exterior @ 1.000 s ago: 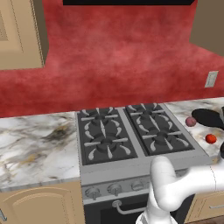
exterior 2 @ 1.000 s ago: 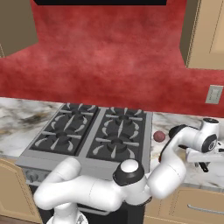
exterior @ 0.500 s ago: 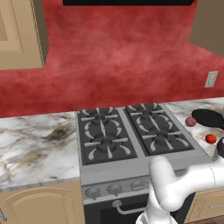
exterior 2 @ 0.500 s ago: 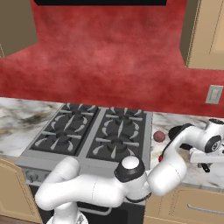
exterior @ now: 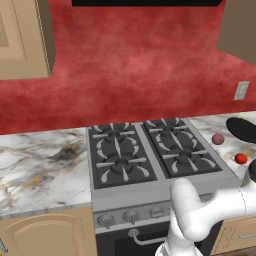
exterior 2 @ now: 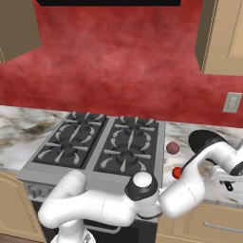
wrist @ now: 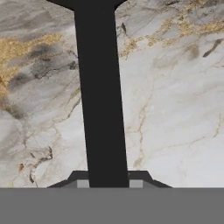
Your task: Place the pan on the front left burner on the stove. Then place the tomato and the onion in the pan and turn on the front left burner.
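the round, shallow, all-black frying pan [exterior 2: 209, 141] was tilted just above the marbled stone counter [wrist: 175, 109] at 3 o'clock of the grey steel four-burner gas range [exterior: 150, 155]. the two-finger gripper [wrist: 106, 183] was pinched shut on its long handle, apparently so the pan could be carried to the front left burner [exterior: 121, 168]. the glossy red-orange tomato [exterior: 241, 158] and dull pink-mauve onion [exterior: 218, 139] lay between pan and range. the pan's bowl was cut off at the hand view's 12 o'clock edge, and the fingertips were barely visible.

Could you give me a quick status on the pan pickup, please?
Gripper shut on the pan handle. Pan tilted just above the counter right of the stove. Front left burner bare.
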Robot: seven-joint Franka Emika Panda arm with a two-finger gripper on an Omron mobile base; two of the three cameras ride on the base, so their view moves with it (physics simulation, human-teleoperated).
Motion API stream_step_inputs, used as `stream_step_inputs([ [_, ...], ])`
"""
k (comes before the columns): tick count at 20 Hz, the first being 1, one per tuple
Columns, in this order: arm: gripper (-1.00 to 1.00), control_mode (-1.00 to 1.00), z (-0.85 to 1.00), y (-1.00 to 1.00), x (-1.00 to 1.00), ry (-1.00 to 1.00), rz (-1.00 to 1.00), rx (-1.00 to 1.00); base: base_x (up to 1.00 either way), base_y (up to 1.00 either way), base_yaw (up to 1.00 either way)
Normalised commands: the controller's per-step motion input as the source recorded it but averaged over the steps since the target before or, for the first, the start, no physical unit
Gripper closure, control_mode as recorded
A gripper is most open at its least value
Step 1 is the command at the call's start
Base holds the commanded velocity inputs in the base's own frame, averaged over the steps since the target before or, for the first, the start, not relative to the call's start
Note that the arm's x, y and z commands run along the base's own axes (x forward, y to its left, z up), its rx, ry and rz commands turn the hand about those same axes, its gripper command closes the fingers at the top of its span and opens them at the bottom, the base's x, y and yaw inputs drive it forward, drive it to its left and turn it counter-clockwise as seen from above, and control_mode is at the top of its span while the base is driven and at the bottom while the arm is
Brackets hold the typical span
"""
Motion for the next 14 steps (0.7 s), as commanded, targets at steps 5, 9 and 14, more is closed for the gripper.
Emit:
stream_step_inputs([
  [5,1.0,-1.0,0.2,0.12,-0.11,-0.04,0.0,0.04,0.0,0.0,0.0],
  [9,1.0,-1.0,0.57,0.4,-0.05,0.0,0.0,0.0,0.0,0.0,0.0],
  [14,1.0,-1.0,0.56,0.68,-0.23,-0.01,0.0,-0.03,0.0,0.0,0.0],
])
